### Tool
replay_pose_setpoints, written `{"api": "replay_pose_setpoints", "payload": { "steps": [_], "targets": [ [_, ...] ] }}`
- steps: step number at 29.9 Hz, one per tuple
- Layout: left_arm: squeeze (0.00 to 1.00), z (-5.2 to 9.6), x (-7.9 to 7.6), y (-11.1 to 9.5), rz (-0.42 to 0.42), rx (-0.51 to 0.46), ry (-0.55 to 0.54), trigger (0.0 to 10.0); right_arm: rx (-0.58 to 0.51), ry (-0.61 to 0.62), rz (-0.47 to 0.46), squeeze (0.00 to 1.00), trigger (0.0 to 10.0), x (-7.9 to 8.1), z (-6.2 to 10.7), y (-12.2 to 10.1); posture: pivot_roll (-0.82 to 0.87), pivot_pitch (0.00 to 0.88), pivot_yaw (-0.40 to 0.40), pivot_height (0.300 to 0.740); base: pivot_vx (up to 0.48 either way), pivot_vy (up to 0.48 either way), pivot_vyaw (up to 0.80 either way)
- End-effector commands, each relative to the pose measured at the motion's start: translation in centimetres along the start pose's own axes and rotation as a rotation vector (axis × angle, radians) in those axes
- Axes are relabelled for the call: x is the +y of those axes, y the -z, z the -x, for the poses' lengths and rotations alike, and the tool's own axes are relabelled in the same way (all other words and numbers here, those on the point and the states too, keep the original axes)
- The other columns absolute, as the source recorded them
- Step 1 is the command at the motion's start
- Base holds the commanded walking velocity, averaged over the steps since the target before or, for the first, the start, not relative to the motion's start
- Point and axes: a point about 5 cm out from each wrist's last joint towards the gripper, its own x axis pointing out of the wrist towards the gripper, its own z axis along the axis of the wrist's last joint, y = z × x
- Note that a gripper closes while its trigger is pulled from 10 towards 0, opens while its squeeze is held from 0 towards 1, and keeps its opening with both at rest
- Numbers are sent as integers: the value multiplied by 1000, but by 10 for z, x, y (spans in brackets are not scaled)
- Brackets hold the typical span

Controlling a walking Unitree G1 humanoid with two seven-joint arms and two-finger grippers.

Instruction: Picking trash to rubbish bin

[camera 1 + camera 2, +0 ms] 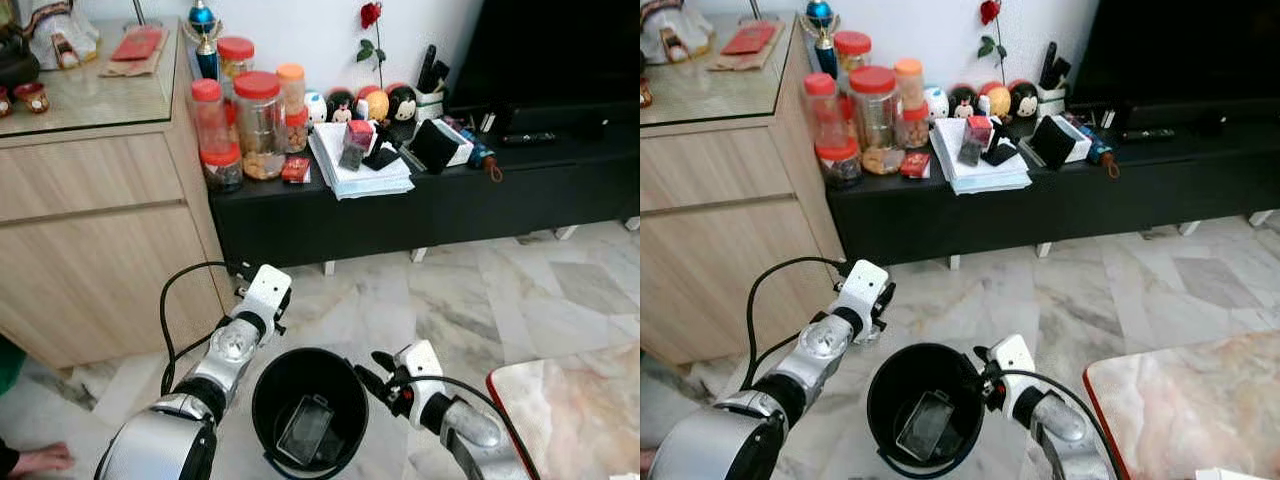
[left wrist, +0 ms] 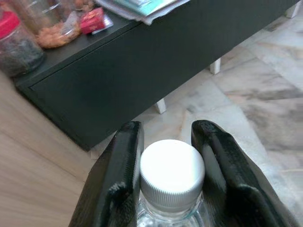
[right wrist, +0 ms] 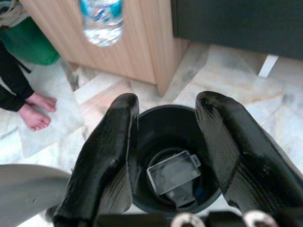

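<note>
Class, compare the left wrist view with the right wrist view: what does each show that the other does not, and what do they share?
Left wrist view alone: the left gripper, jaws shut on a bottle's white cap, and the jars on the black cabinet. Right wrist view alone: the right gripper, jaws open and empty, above the black bin holding a clear plastic box; the bottle's lower end; a person's bare feet. Shared: marble floor, wooden cupboard, black cabinet.

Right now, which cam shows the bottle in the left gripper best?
Left wrist view: the bottle shows its white cap and clear neck, clamped between the left gripper fingers. Right wrist view catches its lower body with the blue label, hanging near the black bin. In the eye views the gripper hides it.
</note>
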Motion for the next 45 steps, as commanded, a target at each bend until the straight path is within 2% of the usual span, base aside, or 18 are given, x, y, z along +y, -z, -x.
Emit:
{"api": "replay_pose_setpoints", "payload": {
  "steps": [1,3,4,5,22,23,29,32,35,39,41,43,45],
  "targets": [
    [0,-4,-3,-9,11,-32,14,10000,-3,-3,-2,0,10000,0,1,-1,57,117,-47,740,0,0,0],
    [0,-4,-5,-10,11,-34,21,10000,-3,-4,-3,0,10000,1,1,-1,56,120,-46,740,0,0,0],
    [306,-4,-7,-10,13,-36,31,10000,-3,-3,-5,0,10000,1,2,-1,55,120,-46,740,0,0,0],
    [1000,-5,-8,-10,14,-36,37,10000,-4,-3,-7,0,10000,2,2,-1,56,123,-45,740,0,0,0],
    [1000,-2,-10,-4,35,-20,59,10000,17,-8,-14,0,10000,7,1,0,66,124,-40,740,0,0,0],
    [0,-2,-10,-3,34,-16,55,10000,18,-7,-15,0,10000,7,1,1,67,124,-39,740,0,0,0],
    [0,7,-3,14,63,34,8,10000,27,20,-1,0,10000,6,-1,2,75,118,-30,740,0,0,0],
    [0,20,4,37,76,97,-31,10000,40,81,24,0,10000,2,-4,3,86,113,-24,740,0,0,0],
    [0,27,8,48,78,128,-53,10000,50,149,31,0,10000,-4,-4,4,91,109,-22,740,0,0,0],
    [0,44,20,70,129,187,-136,10000,37,247,46,0,10000,-12,-6,1,112,96,-9,740,0,0,0],
    [0,47,22,73,141,189,-153,10000,23,257,51,0,10000,-13,-7,-1,114,92,-6,740,0,0,0],
    [0,51,25,77,192,183,-201,10000,-5,290,58,0,10000,-15,-10,-6,121,86,-2,740,0,0,0],
    [0,52,26,76,184,162,-218,10000,-34,312,69,0,10000,-16,-12,-11,127,80,1,740,0,0,0]
  ]
}}
